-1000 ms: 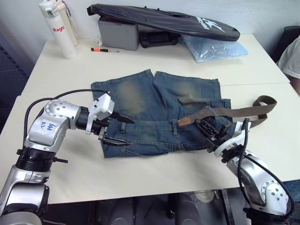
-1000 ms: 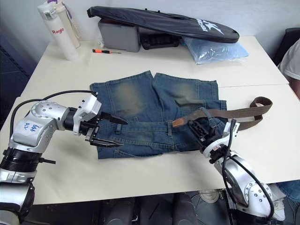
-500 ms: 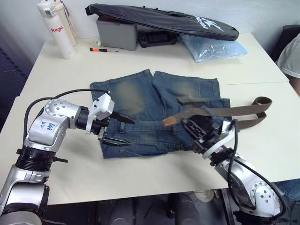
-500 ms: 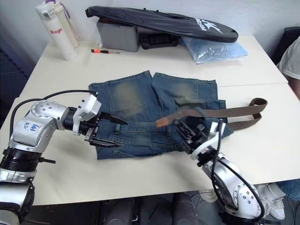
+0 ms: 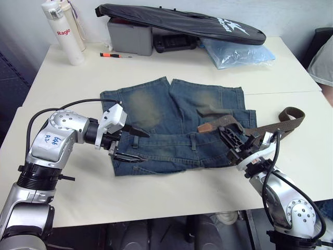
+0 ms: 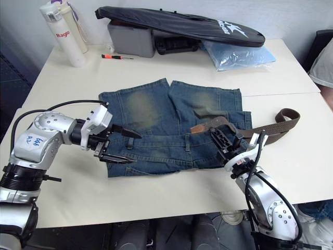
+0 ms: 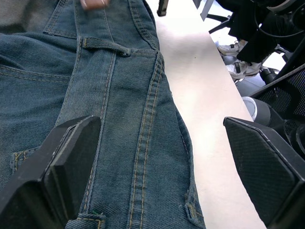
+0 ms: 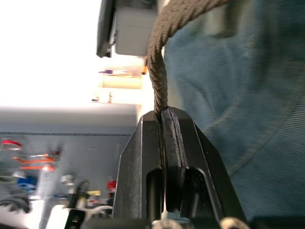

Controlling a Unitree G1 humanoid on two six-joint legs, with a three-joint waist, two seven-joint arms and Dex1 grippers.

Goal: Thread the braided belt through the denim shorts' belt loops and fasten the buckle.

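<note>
Head camera, left eye: the denim shorts (image 5: 174, 122) lie flat at the centre of the pale desk (image 5: 156, 192), waistband toward the lower frame. The braided belt (image 5: 270, 122) runs from a folded loop at right frame across the shorts' right side, its tan tip (image 5: 204, 126) resting on the denim near the waistband. The right gripper (image 5: 232, 141), lower right, pinches the belt just behind that tip. The left gripper (image 5: 132, 145), left of centre, hovers over the shorts' left waistband corner with its fingers spread. Along the upper frame sit a white bottle (image 5: 63, 31), an orange-handled screwdriver (image 5: 115, 54), a grey box (image 5: 131, 36) under a long black bag (image 5: 182, 23), and a blue plastic bag (image 5: 237, 52).

Left wrist camera: two black fingers (image 7: 71, 162) stand wide apart over the waistband, one above denim, the other above bare desk; a belt loop (image 7: 102, 45) crosses the band in the upper frame.

Right wrist camera: the fingers (image 8: 183, 143) are pressed together on the woven strap, which rises toward the upper frame against blue denim.
</note>
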